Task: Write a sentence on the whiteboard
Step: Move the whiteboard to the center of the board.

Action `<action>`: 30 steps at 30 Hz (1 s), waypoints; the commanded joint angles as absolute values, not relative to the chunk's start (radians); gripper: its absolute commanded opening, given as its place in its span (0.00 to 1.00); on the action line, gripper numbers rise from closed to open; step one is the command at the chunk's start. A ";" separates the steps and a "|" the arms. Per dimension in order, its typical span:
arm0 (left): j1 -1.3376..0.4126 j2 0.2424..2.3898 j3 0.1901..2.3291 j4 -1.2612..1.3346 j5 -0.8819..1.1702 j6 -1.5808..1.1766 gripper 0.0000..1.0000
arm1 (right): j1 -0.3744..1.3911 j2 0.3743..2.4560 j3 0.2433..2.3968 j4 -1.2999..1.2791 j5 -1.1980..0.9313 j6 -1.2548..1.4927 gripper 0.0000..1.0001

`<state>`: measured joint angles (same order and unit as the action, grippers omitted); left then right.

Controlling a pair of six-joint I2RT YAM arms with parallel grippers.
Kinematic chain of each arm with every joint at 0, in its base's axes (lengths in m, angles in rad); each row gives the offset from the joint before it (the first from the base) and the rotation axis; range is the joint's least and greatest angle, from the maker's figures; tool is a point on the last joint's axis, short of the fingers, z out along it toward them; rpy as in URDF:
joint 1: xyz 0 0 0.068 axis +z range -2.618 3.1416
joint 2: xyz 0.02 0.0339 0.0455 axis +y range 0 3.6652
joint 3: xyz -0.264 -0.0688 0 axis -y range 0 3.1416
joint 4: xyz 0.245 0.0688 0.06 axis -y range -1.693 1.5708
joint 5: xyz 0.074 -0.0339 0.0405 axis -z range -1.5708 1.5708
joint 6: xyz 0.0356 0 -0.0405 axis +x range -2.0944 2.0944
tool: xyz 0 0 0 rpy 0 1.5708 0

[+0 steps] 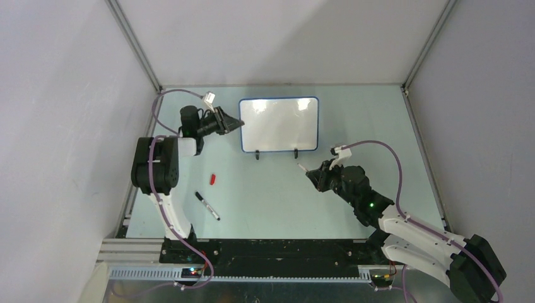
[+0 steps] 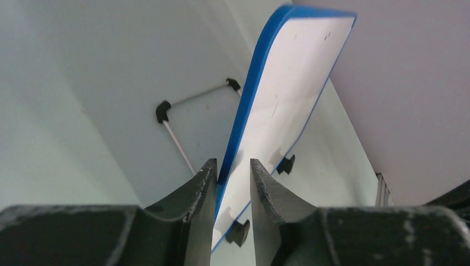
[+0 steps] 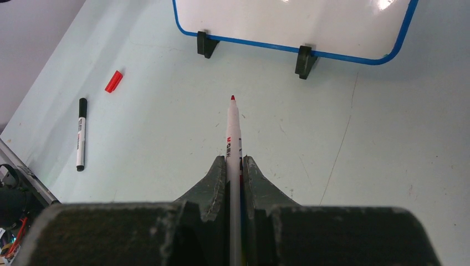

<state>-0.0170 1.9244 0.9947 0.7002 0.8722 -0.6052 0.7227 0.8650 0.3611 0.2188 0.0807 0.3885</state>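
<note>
While left gripper [image 1: 233, 124] straddles whiteboard [image 1: 279, 124] left rim, jaws narrow, clamp uncertain; board propped, far centre, blank. Right gripper [image 3: 235, 160] pinches red marker [image 3: 233, 127], tip bare. Risk: loose hold, pen pressure tips board backward.

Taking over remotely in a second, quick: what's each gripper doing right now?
Left gripper: jaws either side of the whiteboard edge; firm grip cannot be told.
Right gripper: closed on the red marker.

Pale green tabletop [image 1: 271, 208], plain grey walls [image 1: 63, 95]
</note>
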 commanded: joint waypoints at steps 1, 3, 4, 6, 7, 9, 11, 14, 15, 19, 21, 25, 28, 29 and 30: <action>-0.035 1.845 0.943 0.740 0.920 -0.608 0.30 | 0.718 0.846 0.362 0.254 0.068 0.388 0.00; -0.039 1.827 0.919 0.739 0.916 -0.601 0.30 | 0.718 0.843 0.363 0.252 0.066 0.388 0.00; -0.041 1.821 0.911 0.740 0.916 -0.600 0.30 | 0.718 0.842 0.362 0.251 0.066 0.387 0.00; -0.046 1.802 0.892 0.741 0.916 -0.594 0.29 | 0.718 0.839 0.364 0.249 0.067 0.388 0.00; -0.047 1.790 0.882 0.740 0.917 -0.590 0.29 | 0.718 0.838 0.364 0.248 0.066 0.388 0.00; -0.053 1.779 0.876 0.738 0.917 -0.581 0.29 | 0.718 0.838 0.363 0.246 0.066 0.387 0.00; -0.057 1.781 0.882 0.720 0.913 -0.571 0.32 | 0.719 0.838 0.363 0.246 0.068 0.388 0.00; -0.056 1.815 0.917 0.693 0.916 -0.554 0.48 | 0.719 0.833 0.362 0.243 0.071 0.386 0.00; -0.056 1.822 0.936 0.696 0.918 -0.553 0.54 | 0.718 0.833 0.362 0.243 0.073 0.386 0.00; -0.056 1.858 1.004 0.696 0.906 -0.563 0.60 | 0.718 0.833 0.362 0.241 0.076 0.385 0.00; -0.056 1.879 1.046 0.673 0.906 -0.559 0.60 | 0.718 0.834 0.362 0.242 0.079 0.384 0.00; -0.055 1.927 1.132 0.609 0.910 -0.534 0.50 | 0.716 0.840 0.362 0.242 0.083 0.383 0.00; -0.055 1.966 1.174 0.643 0.936 -0.566 0.31 | 0.716 0.847 0.362 0.246 0.082 0.383 0.00; -0.055 1.974 1.177 0.660 0.953 -0.594 0.29 | 0.716 0.849 0.362 0.247 0.083 0.382 0.00; -0.055 1.984 1.181 0.698 0.961 -0.607 0.28 | 0.715 0.849 0.362 0.248 0.082 0.383 0.00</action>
<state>-0.0505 1.9476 1.1416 0.6334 0.9047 -0.5720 0.7204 0.8490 0.3611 0.2153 0.0708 0.3885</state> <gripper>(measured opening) 0.311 0.136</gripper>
